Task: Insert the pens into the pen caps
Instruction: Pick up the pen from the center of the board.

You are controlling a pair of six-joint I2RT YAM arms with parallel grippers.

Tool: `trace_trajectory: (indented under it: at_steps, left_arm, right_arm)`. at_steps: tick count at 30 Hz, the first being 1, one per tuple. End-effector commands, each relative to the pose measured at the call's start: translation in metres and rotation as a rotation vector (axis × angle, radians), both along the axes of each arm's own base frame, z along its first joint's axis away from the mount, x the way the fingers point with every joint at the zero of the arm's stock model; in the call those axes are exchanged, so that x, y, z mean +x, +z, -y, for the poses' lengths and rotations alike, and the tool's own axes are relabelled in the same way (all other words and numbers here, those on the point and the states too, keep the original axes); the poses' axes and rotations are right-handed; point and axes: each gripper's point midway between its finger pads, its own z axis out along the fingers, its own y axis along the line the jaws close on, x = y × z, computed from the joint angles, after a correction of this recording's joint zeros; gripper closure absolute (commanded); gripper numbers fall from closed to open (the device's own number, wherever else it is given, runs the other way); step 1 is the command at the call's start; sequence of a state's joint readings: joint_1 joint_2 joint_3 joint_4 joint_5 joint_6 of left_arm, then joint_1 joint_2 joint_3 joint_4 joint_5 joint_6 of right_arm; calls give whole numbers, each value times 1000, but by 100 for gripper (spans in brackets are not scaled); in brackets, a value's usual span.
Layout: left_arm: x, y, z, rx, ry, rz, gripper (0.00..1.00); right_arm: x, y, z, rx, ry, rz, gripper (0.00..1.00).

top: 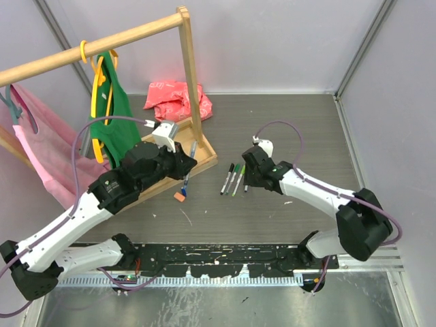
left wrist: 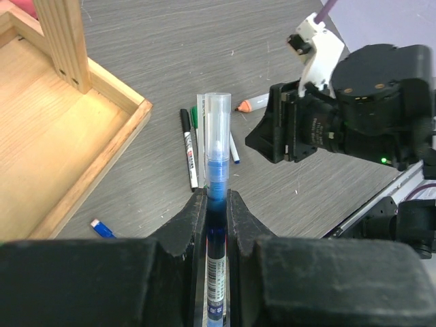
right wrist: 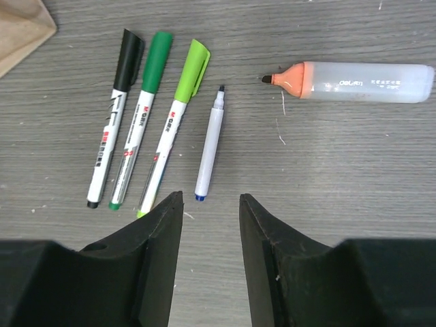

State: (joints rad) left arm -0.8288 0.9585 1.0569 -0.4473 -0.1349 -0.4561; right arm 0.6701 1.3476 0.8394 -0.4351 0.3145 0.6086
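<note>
Wooden tray (left wrist: 61, 157): pale bare wood, smooth, grain visible.
Table (right wrist: 340, 170) around tray: grey wood-grain laminate, matt.
Pens (right wrist: 136, 126) right of tray: glossy white plastic barrels, printed.
Highlighter (right wrist: 361, 82) farther right of tray: frosted translucent plastic.
Blue pen (left wrist: 216, 272): paper-like label; cap (left wrist: 219, 119) clear smooth plastic.
Left gripper (left wrist: 216, 197) fingers (left wrist: 184, 231): matt black plastic.

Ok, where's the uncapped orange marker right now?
In the right wrist view the orange marker lies flat on the table, upper right, tip pointing toward the thin uncapped pen beside the three capped pens, ahead of the open right gripper.
</note>
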Motion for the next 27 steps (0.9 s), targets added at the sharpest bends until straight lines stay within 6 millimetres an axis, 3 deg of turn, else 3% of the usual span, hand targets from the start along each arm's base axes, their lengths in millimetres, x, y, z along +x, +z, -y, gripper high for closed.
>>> trace_trajectory:
  at_steps: [1,9,21,27]
  left_arm:
    - [0,12,-7,-21,16,44,100]
    - [-6,12,-11,-43,17,43,100]
    - [-7,14,-12,-52,14,49,100]
    - [-9,12,-13,-49,13,47,100]
  right_arm:
    - [16,-3,-12,29,-3,22,56]
    - [25,-29,-15,-23,-14,-22,61]
    - [36,-47,-24,-43,0,-47,61]
    - [37,-56,-18,-85,-11,-65,68]
